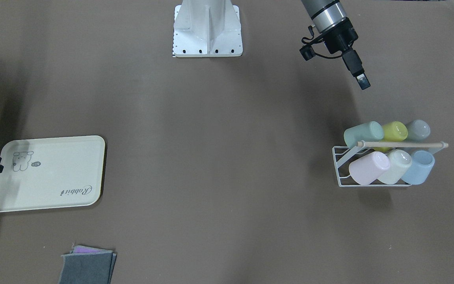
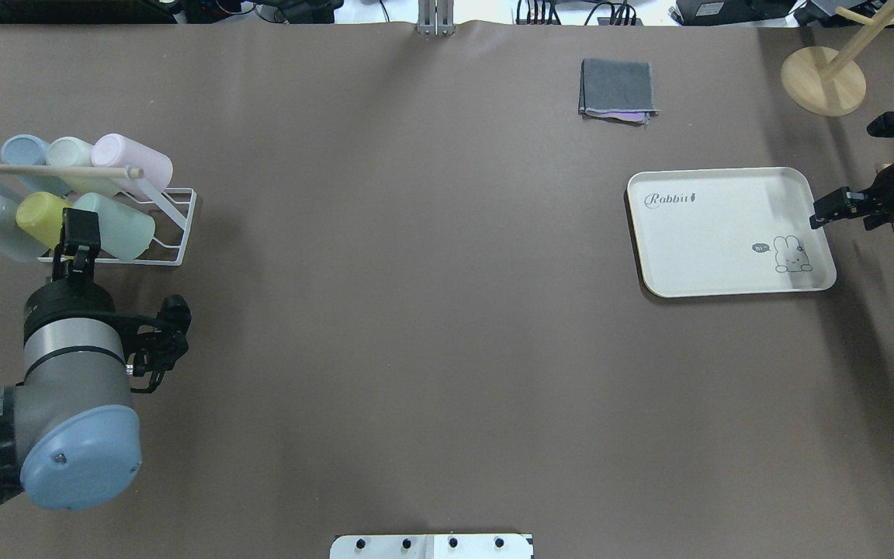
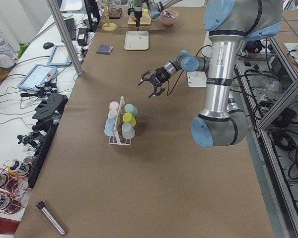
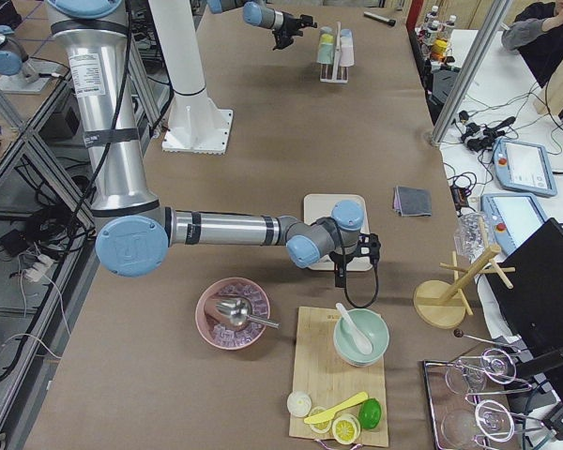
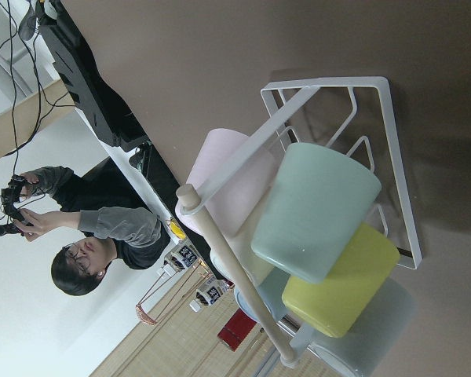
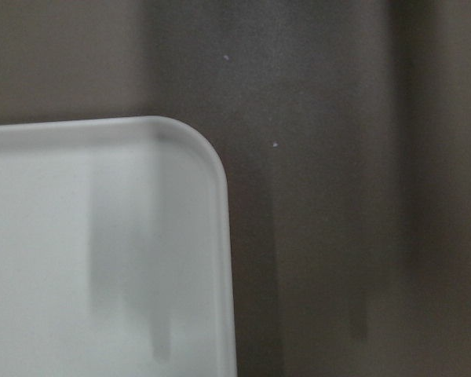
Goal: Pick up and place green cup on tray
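Just short of the green cup [image 1: 363,134], the left pincer [image 1: 363,82] hovers tilted downward, seemingly released.

Robotics laboratory; shown by teach pendants [image 3: 37,77], cabling [image 4: 476,128] and aluminium framing [image 3: 64,37] arranged beside the table [image 3: 164,188].

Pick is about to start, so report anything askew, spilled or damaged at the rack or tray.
Nothing stands out. The green cup sits upside down in the wire rack like the other five cups; the tray sits flat with no spill.
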Robot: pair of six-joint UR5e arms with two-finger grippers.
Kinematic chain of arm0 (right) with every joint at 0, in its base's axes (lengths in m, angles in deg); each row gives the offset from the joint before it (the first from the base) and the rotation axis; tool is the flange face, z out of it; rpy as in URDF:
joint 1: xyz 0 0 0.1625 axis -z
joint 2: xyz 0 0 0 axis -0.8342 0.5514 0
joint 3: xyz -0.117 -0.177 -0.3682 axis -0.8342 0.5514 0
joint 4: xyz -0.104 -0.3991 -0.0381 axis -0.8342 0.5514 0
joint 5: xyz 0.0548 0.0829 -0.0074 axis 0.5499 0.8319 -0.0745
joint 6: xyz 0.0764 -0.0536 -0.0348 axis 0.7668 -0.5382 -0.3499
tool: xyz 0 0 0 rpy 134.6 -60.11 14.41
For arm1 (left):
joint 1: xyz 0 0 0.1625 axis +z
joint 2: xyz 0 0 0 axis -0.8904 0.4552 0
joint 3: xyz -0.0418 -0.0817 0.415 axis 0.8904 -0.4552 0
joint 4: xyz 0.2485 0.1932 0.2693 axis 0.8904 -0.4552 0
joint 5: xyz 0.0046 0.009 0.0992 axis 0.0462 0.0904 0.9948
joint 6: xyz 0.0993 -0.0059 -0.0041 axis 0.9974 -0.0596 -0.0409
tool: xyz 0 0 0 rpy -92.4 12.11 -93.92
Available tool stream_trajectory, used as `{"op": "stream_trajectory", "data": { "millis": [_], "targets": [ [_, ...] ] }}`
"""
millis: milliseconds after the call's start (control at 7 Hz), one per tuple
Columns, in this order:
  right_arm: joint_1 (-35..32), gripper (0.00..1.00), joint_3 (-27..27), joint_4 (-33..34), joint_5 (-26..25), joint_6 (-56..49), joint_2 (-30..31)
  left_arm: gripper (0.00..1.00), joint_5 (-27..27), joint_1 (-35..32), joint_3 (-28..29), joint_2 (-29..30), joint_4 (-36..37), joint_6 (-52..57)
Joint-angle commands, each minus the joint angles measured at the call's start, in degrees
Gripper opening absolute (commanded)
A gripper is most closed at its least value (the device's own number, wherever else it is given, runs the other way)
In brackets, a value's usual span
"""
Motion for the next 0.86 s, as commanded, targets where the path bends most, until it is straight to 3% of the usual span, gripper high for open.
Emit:
{"op": "stream_trajectory", "data": {
  "millis": [0, 143, 571, 714],
  "targets": [
    [0.13, 0.91, 0.46, -0.41, 0.90, 0.13, -0.44, 0.99, 11.52, 3.14, -0.65, -1.86, 6.16, 0.10],
    [0.66, 0.90, 0.99, -0.41, 1.52, 0.13, -0.35, 0.99, 12.11, 3.24, -0.65, -3.53, 6.19, -0.16],
    [1.36, 0.44, 1.26, -0.41, 2.39, 0.13, -0.26, 0.99, 12.21, 6.83, 6.52, -3.29, 7.42, 0.02],
    [1.37, 0.25, 1.26, -0.41, 2.75, 0.13, -0.18, 0.99, 12.21, 7.89, 7.86, -3.20, 8.03, 0.10]
  ]
}}
